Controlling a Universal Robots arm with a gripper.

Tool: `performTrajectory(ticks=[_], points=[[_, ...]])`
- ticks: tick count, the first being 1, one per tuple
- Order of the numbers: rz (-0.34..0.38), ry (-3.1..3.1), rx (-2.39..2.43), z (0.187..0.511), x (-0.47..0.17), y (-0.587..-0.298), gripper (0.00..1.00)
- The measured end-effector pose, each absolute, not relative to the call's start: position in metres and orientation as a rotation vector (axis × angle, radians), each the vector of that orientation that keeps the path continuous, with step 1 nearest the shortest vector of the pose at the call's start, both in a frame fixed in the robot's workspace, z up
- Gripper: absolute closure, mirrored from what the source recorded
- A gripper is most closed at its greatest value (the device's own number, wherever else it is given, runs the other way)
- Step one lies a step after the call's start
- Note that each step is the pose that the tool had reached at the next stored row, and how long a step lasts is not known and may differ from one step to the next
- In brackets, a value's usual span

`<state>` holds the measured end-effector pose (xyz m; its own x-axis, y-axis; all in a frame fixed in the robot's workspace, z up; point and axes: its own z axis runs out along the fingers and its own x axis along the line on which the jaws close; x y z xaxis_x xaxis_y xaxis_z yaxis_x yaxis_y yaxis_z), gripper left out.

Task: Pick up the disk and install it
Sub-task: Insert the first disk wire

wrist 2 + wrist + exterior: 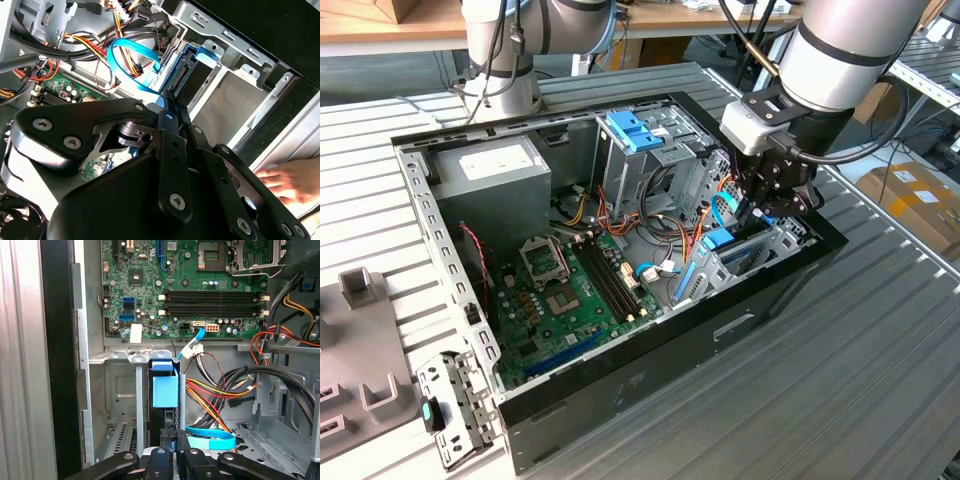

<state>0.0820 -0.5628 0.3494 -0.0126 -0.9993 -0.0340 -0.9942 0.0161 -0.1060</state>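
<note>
Inside an open computer case [620, 375], the hand [172, 437] sits at the top of the drive bay [120, 390]. Its fingers are drawn close together, and the disk [165, 390] stands on edge in the bay just ahead of the fingertips. The disk looks rigid, fairly heavy and sensitive to shock. It is probably best gripped by its blue frame.

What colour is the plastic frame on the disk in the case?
Bright blue; the disk shows best in the first wrist view.
</note>
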Motion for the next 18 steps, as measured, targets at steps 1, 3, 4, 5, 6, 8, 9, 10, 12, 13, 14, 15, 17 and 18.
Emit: performTrajectory(ticks=[1,3,4,5,6,8,9,10,12,13,14,15,17,18], points=[[-0.079,2.166,-2.135,0.3493,0.0820,-0.5628,0.84],[-0.079,2.166,-2.135,0.3490,0.0820,-0.5628,0.84],[-0.079,2.166,-2.135,0.3490,0.0823,-0.5628,0.84],[-0.079,2.166,-2.135,0.3490,0.0824,-0.5628,0.84],[-0.079,2.166,-2.135,0.3490,0.0824,-0.5628,0.84],[-0.079,2.166,-2.135,0.3490,0.0825,-0.5628,0.84],[-0.079,2.166,-2.135,0.3490,0.0826,-0.5628,0.84],[-0.079,2.166,-2.135,0.3489,0.0826,-0.5628,0.84],[-0.079,2.166,-2.135,0.3482,0.0826,-0.5628,0.84],[-0.079,2.166,-2.135,0.3476,0.0826,-0.5628,0.84],[-0.079,2.166,-2.135,0.3473,0.0826,-0.5628,0.84],[-0.079,2.166,-2.135,0.3470,0.0826,-0.5628,0.84],[-0.079,2.166,-2.135,0.3465,0.0826,-0.5628,0.84],[-0.079,2.166,-2.135,0.3459,0.0826,-0.5628,0.84]])
